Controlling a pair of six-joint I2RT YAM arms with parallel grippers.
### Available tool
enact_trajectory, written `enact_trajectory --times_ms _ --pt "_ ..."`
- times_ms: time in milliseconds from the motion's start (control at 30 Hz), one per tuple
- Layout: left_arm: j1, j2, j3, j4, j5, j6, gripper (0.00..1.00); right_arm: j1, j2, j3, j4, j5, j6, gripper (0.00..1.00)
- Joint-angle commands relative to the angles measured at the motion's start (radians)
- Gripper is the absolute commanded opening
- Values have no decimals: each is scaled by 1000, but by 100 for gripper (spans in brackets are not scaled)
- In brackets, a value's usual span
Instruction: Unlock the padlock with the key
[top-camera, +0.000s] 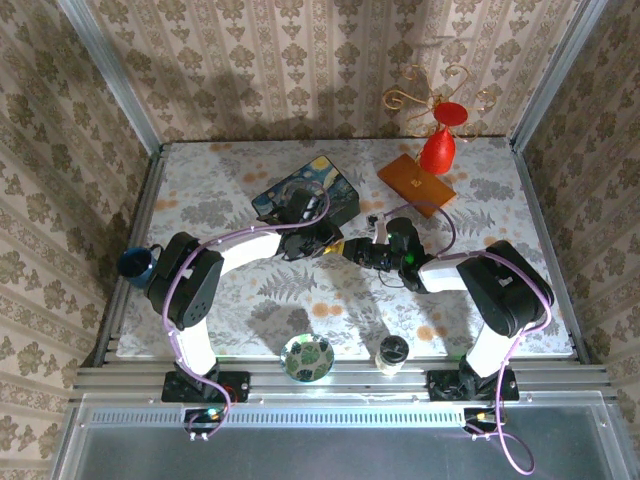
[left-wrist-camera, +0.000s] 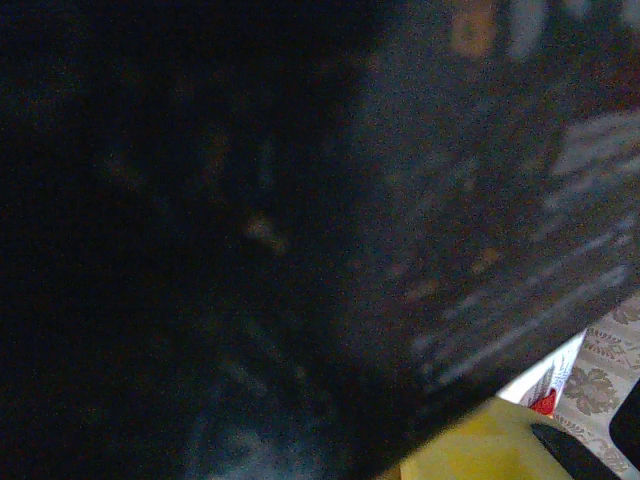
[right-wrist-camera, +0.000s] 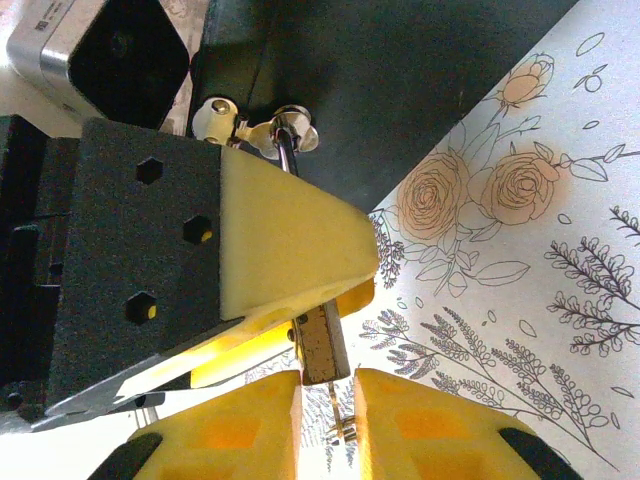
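Padlock: the brass body of the padlock (right-wrist-camera: 322, 345) sticks out from between the yellow pads of the left gripper (right-wrist-camera: 345, 290), which is clamped on it. It is held above the floral bench (top-camera: 500, 200), mid-bench and just near of the dark painted box (top-camera: 305, 195).
Key: the key (right-wrist-camera: 340, 420) is a slim dark sliver running from the padlock's lower face down into the gap of the right gripper (right-wrist-camera: 328, 378).
Right gripper: its two yellow fingers stand narrowly apart around the key, with light showing beside the key on its left. No clamp on the key is visible.
Done so far: the padlock is gripped and steadied. The key is lined up with the keyway end of the body and appears to be at or in the keyway. How deep it sits cannot be told.
Shackle: it is largely hidden behind the left gripper's upper pad, so whether it has sprung cannot be told.
Left to do: judging from this, seat the key fully if it is not yet home, turn it, and see the shackle lift free.
Writing, padlock and key: no stamp or brand can be made out.
Writing, left wrist view: pale streaks cross a dark surface at the right, too blurred to read.
Writing, elsewhere: none is legible.
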Motion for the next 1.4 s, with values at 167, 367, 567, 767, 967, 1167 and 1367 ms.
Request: enact_trajectory --times_ms 167,367,567,767,967,1167,1367 --pt "4 -44 7 39 29 -17 0 -6 -44 -60 9 14 6 23" --pt "5 -43 5 42 33 -17 0 -5 -36 -36 7 11 7 23" --pt "4 -44 4 43 38 -17 0 -4 -9 -11 35 4 21 23" --pt "4 -43 4 46 39 -17 0 -4 10 0 50 -6 28 22" --pt "4 -43 1 49 39 -20 0 -1 31 2 69 -17 37 21" --pt "5 -43 0 53 38 -22 0 2 40 0 81 -17 43 15" --pt "4 -41 1 62 41 -24 0 3 47 -9 105 -8 82 11"
